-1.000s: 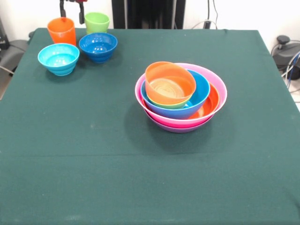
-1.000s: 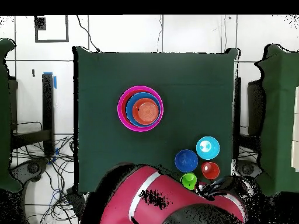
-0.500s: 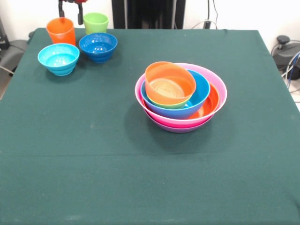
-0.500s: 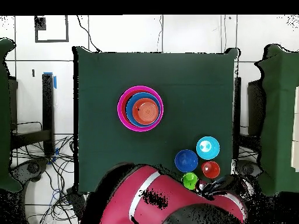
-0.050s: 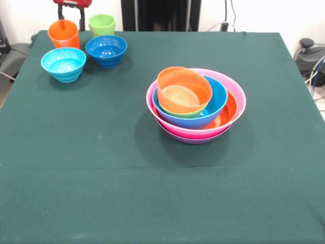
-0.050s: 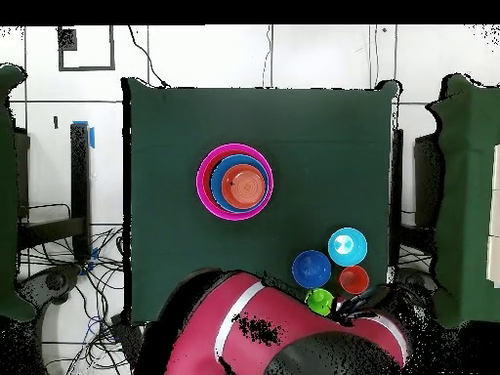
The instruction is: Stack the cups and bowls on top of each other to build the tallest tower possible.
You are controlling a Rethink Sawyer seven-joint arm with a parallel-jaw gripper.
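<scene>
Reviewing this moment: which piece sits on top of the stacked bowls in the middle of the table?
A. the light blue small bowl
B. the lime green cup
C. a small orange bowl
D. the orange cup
C: a small orange bowl sits tilted at the top of the tower, while both cups and the light blue bowl stand apart near the table corner.

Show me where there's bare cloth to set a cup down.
Bare: the whole near half in front of the tower, and the strip between it and the light blue bowl. Crowded: the far corner, where that bowl, the dark blue bowl and both cups sit by the gripper.
</scene>
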